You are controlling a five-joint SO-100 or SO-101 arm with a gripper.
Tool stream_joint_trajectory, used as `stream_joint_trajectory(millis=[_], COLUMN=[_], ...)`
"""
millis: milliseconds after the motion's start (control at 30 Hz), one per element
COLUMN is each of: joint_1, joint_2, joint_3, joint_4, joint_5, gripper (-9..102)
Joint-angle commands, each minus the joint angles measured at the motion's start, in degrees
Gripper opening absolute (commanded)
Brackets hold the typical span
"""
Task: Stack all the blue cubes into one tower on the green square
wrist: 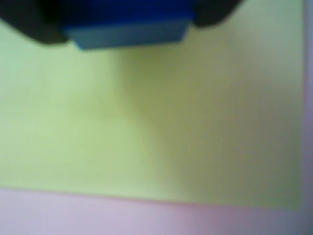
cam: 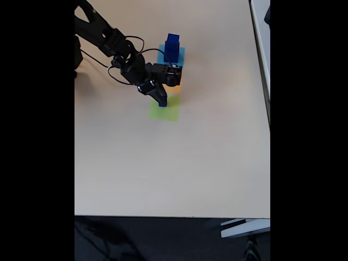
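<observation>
Wrist view, blurred: a blue cube point(wrist: 129, 24) sits at the top edge of the frame, its paler face turned toward the camera, with a dark finger point(wrist: 34, 24) on its left and another at its upper right. The fingers are clamped on the cube from both sides. Below it the pale green square point(wrist: 161, 127) takes up most of the frame, a pinkish strip of table point(wrist: 98, 218) along the bottom edge. Whether the cube touches the square cannot be told.

Fixed view: the black arm point(cam: 103, 38) reaches in from the upper left of the frame, cables looping off it. The gripper point(cam: 162, 100) points down over the upper part of the green square point(cam: 166, 113), centre-upper area of the beige table point(cam: 163, 168). Just above, partly behind the arm, a sliver of orange square point(cam: 175, 89). Beyond that, a light-blue square point(cam: 180, 54) carries a short tower point(cam: 172, 48) of blue cubes, smaller one on top.
</observation>
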Motion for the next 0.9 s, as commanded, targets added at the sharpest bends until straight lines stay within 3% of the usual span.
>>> stream_joint_trajectory(millis=[0, 867], joint_1=[0.2, -1.5], joint_2=[0.4, 3.4], joint_3=[-0.4, 0.2], joint_4=[-1.5, -3.8], joint_5=[0.4, -2.6], gripper=[9, 22])
